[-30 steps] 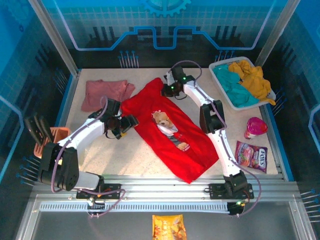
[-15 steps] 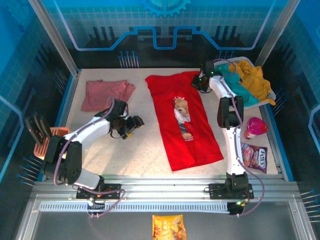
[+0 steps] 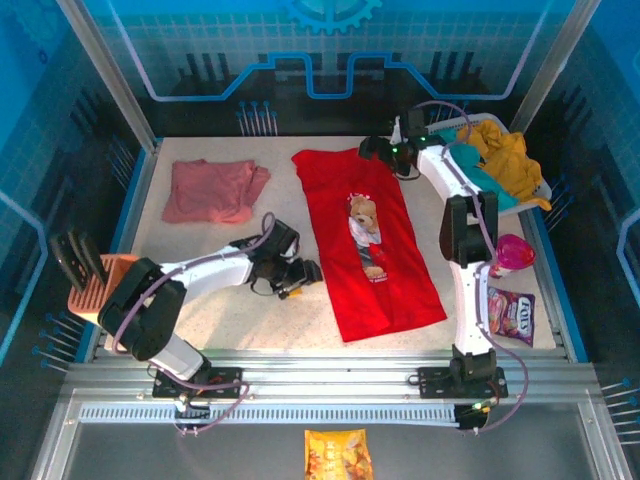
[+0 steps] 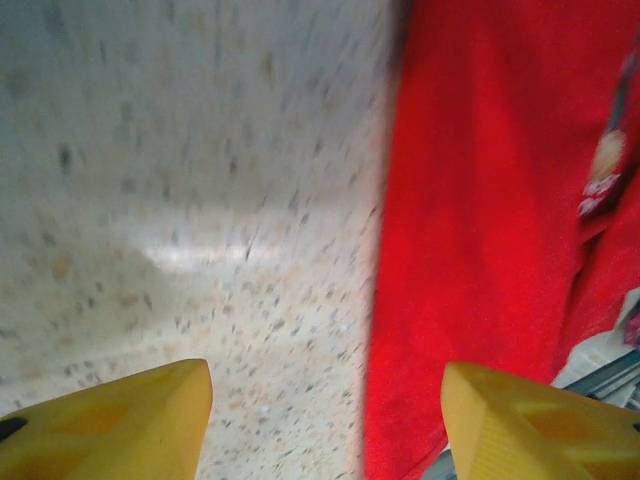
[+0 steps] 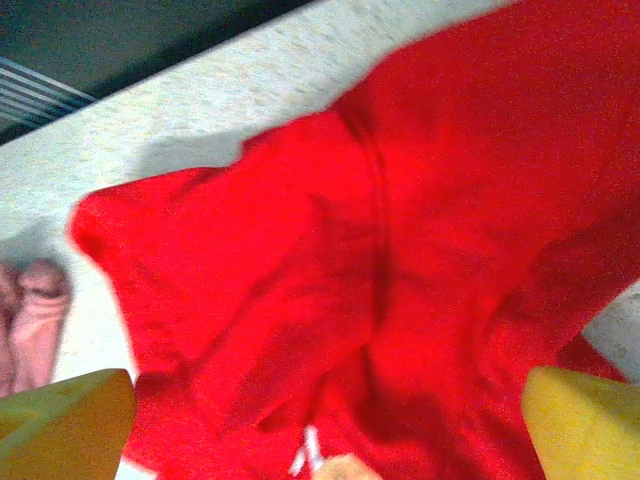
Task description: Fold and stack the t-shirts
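While red t-shirt (image 3: 385,292) lies flat, left pincer (image 3: 303,276) beside, right pincer (image 3: 372,148) above

Two t-shirts (red (image 3: 340,215), pink (image 3: 210,190)), two snack packets (image 3: 505,310) (image 3: 338,455) — one basket (image 3: 530,200), one cup (image 3: 512,255).

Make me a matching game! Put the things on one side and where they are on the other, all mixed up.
Things:
1. red t-shirt
2. pink t-shirt
3. white basket
4. orange snack bag

Places:
A. far left of the table
B. off the table, at its near side
C. middle of the table, laid out flat
D. far right corner of the table

Pairs: 1-C, 2-A, 3-D, 4-B
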